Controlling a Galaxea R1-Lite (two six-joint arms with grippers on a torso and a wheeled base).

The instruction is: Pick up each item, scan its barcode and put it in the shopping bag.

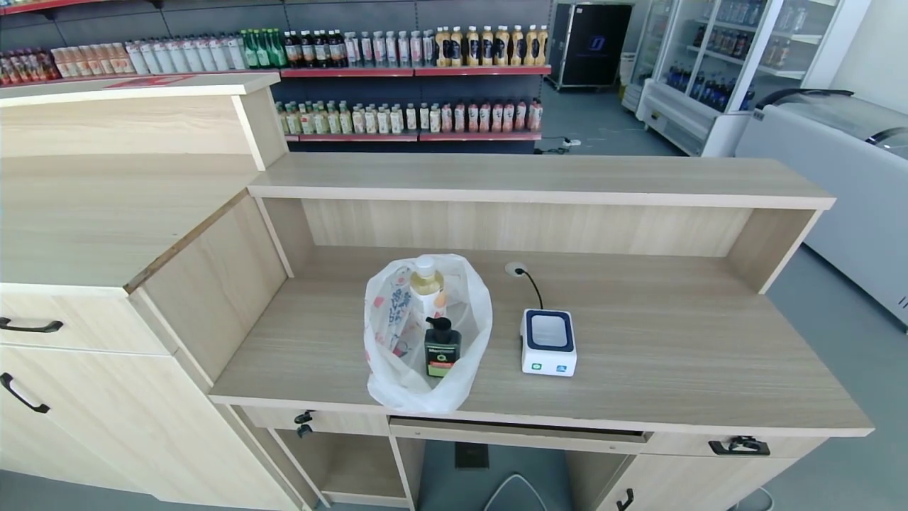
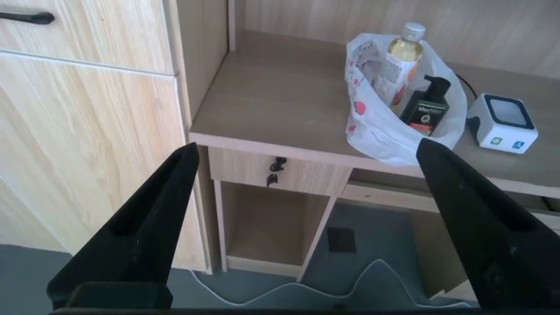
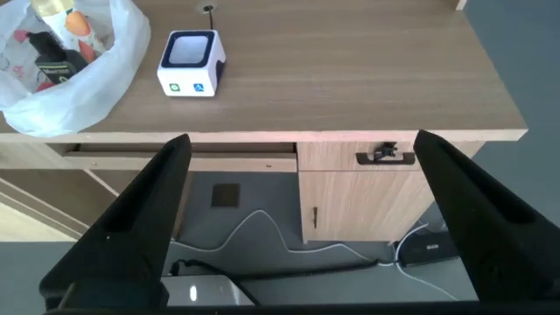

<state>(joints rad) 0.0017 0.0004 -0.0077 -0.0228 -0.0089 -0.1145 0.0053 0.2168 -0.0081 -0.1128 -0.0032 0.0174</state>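
Note:
A white plastic shopping bag point(image 1: 397, 369) stands open on the wooden counter point(image 1: 674, 355). Inside it are a yellow drink bottle point(image 1: 426, 284) with a white cap and a dark pump bottle point(image 1: 441, 349) with a green and red label. The white barcode scanner point(image 1: 547, 342) sits just right of the bag, its cable running back to a grommet. My left gripper point(image 2: 306, 236) is open, held in front of the counter's left end, with the bag point(image 2: 385, 131) beyond it. My right gripper point(image 3: 302, 227) is open too, before the counter's right part, the scanner point(image 3: 191, 63) ahead.
A raised ledge point(image 1: 539, 181) runs along the counter's back, and a side wall closes its left end. A taller cabinet point(image 1: 92, 234) with drawers stands to the left. Drawers and a keyed lock point(image 3: 383, 154) sit under the counter front. Drink shelves and freezers stand behind.

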